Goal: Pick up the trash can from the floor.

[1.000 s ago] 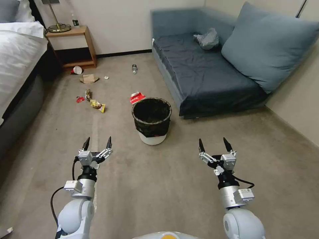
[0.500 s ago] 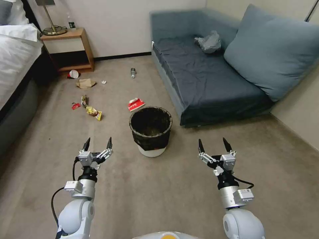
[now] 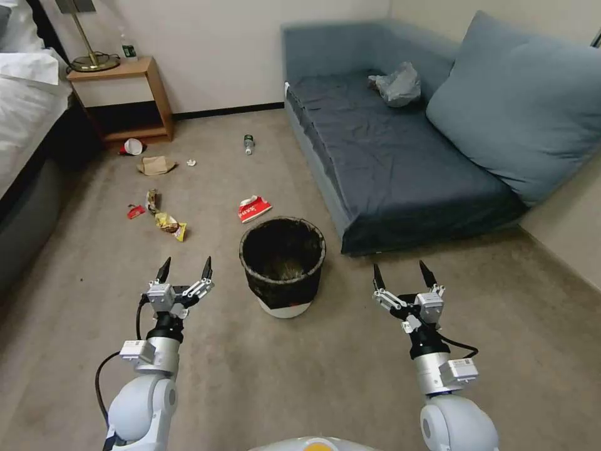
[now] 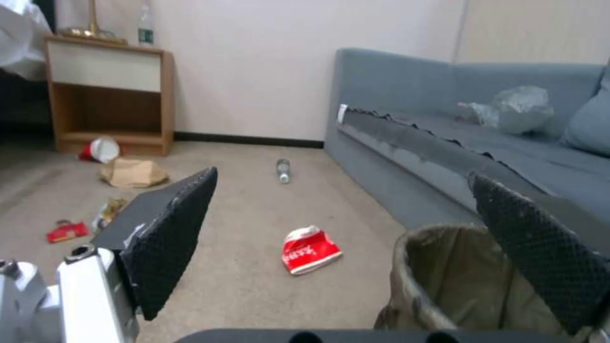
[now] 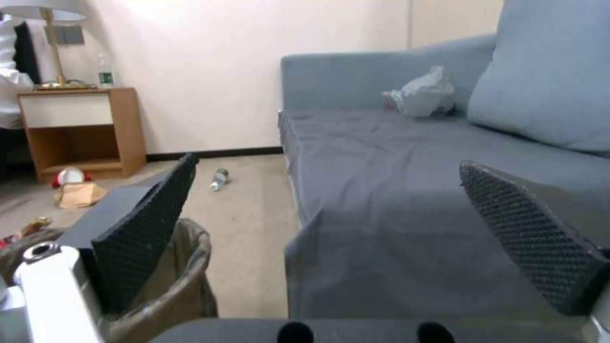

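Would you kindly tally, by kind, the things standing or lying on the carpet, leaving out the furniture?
Trash can: 1
Bottle: 1
Cup: 1
Paper bag: 1
Red carton: 1
Wrappers: 3
White scrap: 1
Total: 9

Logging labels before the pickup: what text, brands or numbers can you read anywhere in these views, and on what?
Nothing can be read for certain.
Red and white wrapper on the floor beyond the trash can: white lettering, too blurred to read.
Bottle on the nightstand: green label, too small to read.
Bottle lying on the floor: label unreadable.
Tags on both robot wrists: too small to read.
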### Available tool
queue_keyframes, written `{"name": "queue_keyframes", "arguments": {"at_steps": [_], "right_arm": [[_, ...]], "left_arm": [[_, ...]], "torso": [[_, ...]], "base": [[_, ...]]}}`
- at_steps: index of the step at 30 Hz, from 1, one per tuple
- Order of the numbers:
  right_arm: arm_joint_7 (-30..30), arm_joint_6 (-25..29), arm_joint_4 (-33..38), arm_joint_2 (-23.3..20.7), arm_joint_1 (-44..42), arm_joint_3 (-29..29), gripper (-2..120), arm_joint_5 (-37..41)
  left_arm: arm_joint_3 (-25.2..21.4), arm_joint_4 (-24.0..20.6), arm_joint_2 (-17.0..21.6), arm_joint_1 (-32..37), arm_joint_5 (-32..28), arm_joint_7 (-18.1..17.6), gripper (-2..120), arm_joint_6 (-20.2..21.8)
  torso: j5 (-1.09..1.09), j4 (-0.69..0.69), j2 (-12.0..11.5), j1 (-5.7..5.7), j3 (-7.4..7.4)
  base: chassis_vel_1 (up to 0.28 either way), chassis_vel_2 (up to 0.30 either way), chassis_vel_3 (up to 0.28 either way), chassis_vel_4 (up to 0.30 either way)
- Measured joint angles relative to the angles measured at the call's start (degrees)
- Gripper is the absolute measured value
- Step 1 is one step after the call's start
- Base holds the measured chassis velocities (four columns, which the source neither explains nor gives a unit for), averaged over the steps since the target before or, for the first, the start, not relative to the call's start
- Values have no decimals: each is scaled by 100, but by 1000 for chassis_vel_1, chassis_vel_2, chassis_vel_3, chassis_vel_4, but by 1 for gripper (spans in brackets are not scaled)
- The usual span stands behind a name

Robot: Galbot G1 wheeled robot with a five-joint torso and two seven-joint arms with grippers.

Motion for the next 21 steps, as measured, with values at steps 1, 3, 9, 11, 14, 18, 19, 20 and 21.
{"name": "queue_keyframes", "arguments": {"at_steps": [1, 3, 9, 11, 14, 18, 19, 20, 21], "right_arm": [[-2, 10, 0, -3, 3, 2, 100, -25], [-13, 14, 0, -4, 2, 1, 100, -43], [-107, 36, 0, -3, -16, -24, 100, -146], [-139, 24, 0, -20, 37, -76, 100, -175], [-160, -38, -28, -87, 159, -175, 100, -181], [-201, -61, -48, -147, 198, -192, 100, -145], [-218, -50, -48, -159, 186, -162, 100, -124], [-218, -50, -48, -159, 186, -162, 100, -124], [-245, -31, -46, -168, 166, -135, 100, -105]], "left_arm": [[26, -48, 40, -6, -132, -79, 97, 114], [59, -108, 88, -42, -308, -144, 97, 279], [368, -465, 226, -349, -1185, -545, 99, 1320], [448, -562, 234, -434, -1442, -643, 99, 1757], [440, -620, 176, -480, -1529, -877, 100, 2153], [450, -628, 95, -575, -1583, -1354, 100, 2791], [479, -583, 94, -627, -1606, -1469, 100, 2993], [479, -583, 94, -627, -1606, -1469, 100, 2993], [507, -497, 85, -704, -1701, -1524, 100, 3166]], "torso": [[0, 1, 0, 0, 0], [0, 1, 0, 0, 0], [2, 0, 0, 0, 0], [-1, -2, 0, -1, 0], [1, 0, 0, 0, 0], [1, 3, 0, 0, 0], [1, 0, 0, -1, 0], [1, 0, 0, -1, 0], [0, 1, 0, -1, 0]], "base": [[-77, 87, 67, -61], [-45, 61, 67, -20], [0, 0, 0, 0], [0, 0, 0, 0], [0, 0, 0, 0], [0, 0, 0, 0], [0, 0, 0, 0], [0, 0, 0, 0], [0, 0, 0, 0]]}}
